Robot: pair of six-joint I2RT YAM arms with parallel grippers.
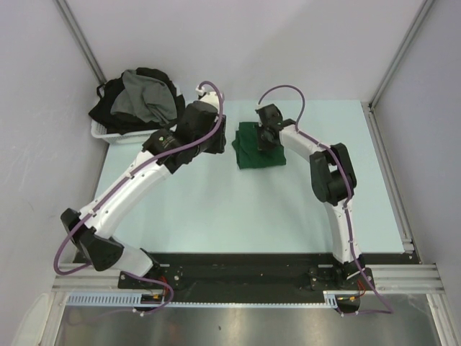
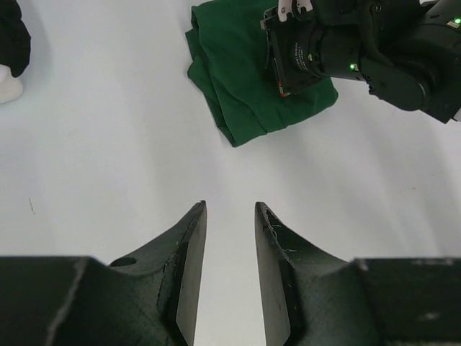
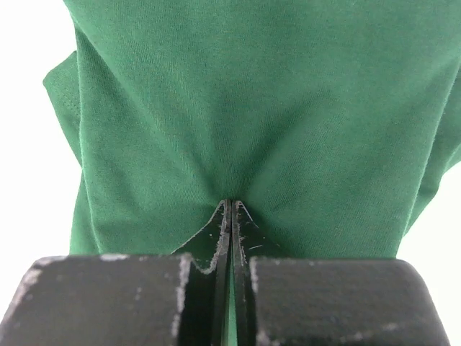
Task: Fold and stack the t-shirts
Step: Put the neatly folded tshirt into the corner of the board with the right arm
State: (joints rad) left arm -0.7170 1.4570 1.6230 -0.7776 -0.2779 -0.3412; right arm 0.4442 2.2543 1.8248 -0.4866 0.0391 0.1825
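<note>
Far left, back corner of the pale green table (image 1: 216,209): white plastic basket (image 1: 102,132), piled over its rim with a loose heap of black and grey cotton t-shirts (image 1: 140,97). Heap unfolded, grey one on top, black ones spilling round it. In the left wrist view, only a white edge of that basket (image 2: 7,90) at the frame's left border, a dark fold of cloth above it.

Just right of the basket, left gripper (image 1: 216,142) (image 2: 230,209), reached out on the white left arm (image 1: 130,187), hanging above bare tabletop. Jaws partly open, a narrow gap between the two black fingers (image 2: 191,267), nothing in that gap but pale table. Holding nothing, pointed toward the green shirt, near it but apart.

Centre of the table, towards the back: dark green cotton t-shirt (image 1: 248,151) (image 2: 230,79) (image 3: 238,108), folded into a compact rough rectangle. Flat on the table, layered edges showing along its left side, well apart from the basket.

On top of that shirt, right gripper (image 1: 268,138) (image 3: 230,205), bent down from the right arm (image 1: 331,180). Jaws closed tight, fingers flat against each other, tips sunk into the green fabric, creases fanning out from them. Pinching a fold of cloth. From the left wrist view, black wrist of that arm lying across the shirt's right half.
</note>
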